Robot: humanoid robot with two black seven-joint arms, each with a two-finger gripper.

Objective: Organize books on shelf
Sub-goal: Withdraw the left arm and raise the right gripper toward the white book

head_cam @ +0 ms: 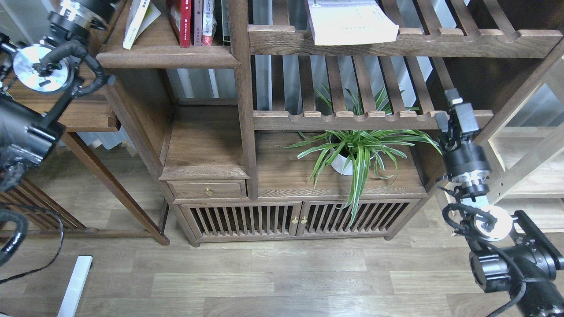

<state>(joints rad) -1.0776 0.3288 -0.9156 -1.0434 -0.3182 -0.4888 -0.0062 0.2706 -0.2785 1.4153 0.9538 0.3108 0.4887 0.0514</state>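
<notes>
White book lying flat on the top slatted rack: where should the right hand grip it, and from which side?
Likely the white flat-lying paperback book at its near page edge, which overhangs the scalloped dark-wood slatted rack. Come from the front and slightly below with the right hand, one finger over the cover, one under the overhang.
</notes>
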